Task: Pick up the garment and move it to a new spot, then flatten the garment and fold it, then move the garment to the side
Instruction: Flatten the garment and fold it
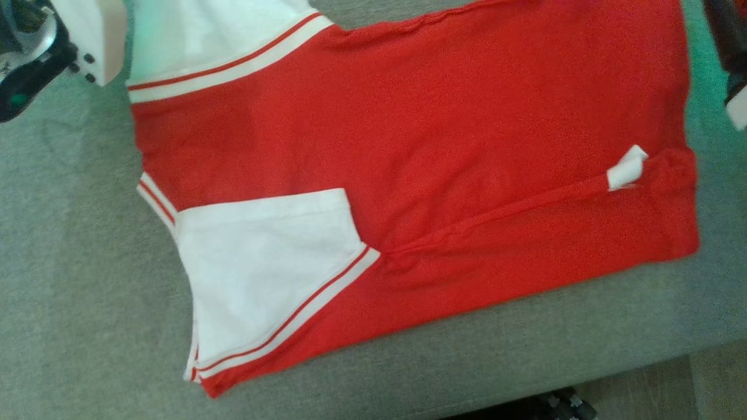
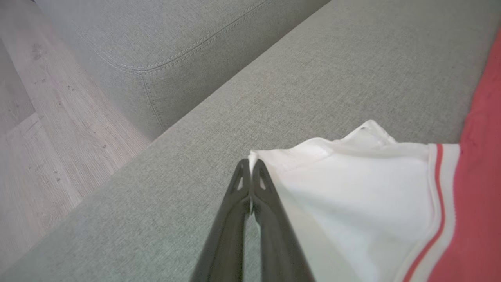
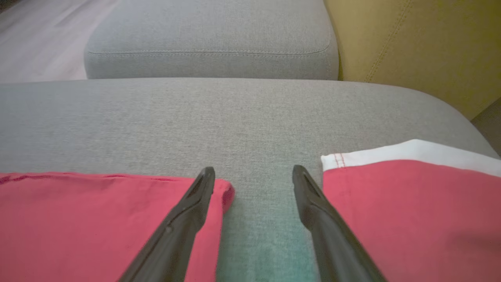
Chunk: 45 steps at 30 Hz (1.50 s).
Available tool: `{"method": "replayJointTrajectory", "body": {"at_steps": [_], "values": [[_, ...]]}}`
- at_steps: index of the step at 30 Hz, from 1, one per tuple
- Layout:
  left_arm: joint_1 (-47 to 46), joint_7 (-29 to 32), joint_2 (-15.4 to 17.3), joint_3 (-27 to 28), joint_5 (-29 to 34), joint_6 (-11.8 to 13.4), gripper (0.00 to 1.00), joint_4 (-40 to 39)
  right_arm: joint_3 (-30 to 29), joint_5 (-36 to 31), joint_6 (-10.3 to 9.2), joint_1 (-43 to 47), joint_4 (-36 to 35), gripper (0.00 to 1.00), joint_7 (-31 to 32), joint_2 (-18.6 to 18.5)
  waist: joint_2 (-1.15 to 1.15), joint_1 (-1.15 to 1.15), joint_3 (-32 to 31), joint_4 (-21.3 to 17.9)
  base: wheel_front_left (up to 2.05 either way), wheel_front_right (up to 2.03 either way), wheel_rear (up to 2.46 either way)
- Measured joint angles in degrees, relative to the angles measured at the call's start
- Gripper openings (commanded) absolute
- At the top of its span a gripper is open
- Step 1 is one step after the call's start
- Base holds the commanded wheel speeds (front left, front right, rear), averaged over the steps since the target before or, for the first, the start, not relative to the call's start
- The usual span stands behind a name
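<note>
The red-and-white shirt (image 1: 437, 116) lies spread on the grey sofa cushion (image 1: 70, 262). The left gripper (image 2: 250, 166) pinches the edge of the white sleeve (image 2: 352, 188), probably to fold it inward. The right gripper (image 3: 253, 176) stands wide, empty, between two red fabric edges.

Left of garment: bare grey seat (image 1: 64, 245) from the garment (image 1: 408, 146) out to the seat's left side; wide open passage.
Near edge: bare strip along the seat's front edge, broadest toward the left corner.
Right of garment: narrow bare strip only.
Under right gripper (image 3: 253, 172): clear lane of seat between the garment and a separate red-and-white cloth, beneath the spread fingers.
Far side: bare upholstery, bounded by an adjoining grey cushion (image 3: 211, 39) and yellow upholstery (image 3: 422, 47).
Off the seat: wood floor (image 2: 47, 129), unobstructed.
</note>
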Motion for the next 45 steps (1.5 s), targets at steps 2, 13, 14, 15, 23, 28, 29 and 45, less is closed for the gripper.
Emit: {"method": "replayJointTrajectory", "body": {"at_steps": [2,13,14,15,23,28,29,45], "values": [[-1.2,-1.3,-0.3,-1.7,-0.1,0.0,0.00,0.1,1.1,-0.1,0.00,-2.2,3.6,1.00,0.5,-0.6,0.00,0.00,0.3,1.0,0.00,0.00,0.00],[-5.1,-7.2,-1.2,-9.3,-3.2,0.0,0.00,2.0,7.2,0.7,0.00,-6.9,13.3,1.00,-2.0,-1.7,0.00,0.00,0.9,4.8,0.00,0.00,0.00],[-5.3,-7.8,-1.2,-9.9,-3.4,0.0,0.00,2.0,7.7,0.9,0.00,-7.0,13.5,1.00,-2.1,-1.9,0.00,0.00,0.7,4.8,0.00,0.00,0.00],[-5.4,-8.4,-1.2,-10.3,-3.7,0.0,0.00,2.1,8.4,1.2,0.00,-7.0,13.8,1.00,-2.3,-2.1,0.00,0.00,0.5,4.8,0.00,0.00,0.00],[-6.7,-10.0,-1.2,-12.7,-5.1,0.0,0.00,3.0,13.6,4.3,0.00,-7.4,14.1,0.81,-0.7,-4.7,0.00,-0.01,-0.5,5.1,0.00,0.00,0.00],[-7.2,-10.4,-1.3,-13.5,-5.9,0.0,0.00,3.0,16.2,7.1,0.00,-9.2,13.8,0.00,1.7,-5.5,0.00,-0.01,-0.1,5.5,0.00,0.00,0.00],[-7.4,-10.6,-1.3,-13.7,-6.0,0.0,0.00,3.0,16.6,7.9,0.00,-9.6,13.7,0.00,2.6,-5.7,0.00,-0.01,0.0,5.6,0.00,0.00,0.00],[-12.5,-28.1,-2.6,-13.9,0.7,0.0,0.00,9.1,18.7,8.5,0.00,-14.3,12.6,0.00,-11.6,-8.7,0.00,-0.01,-1.6,5.9,0.00,0.00,0.00]]}}
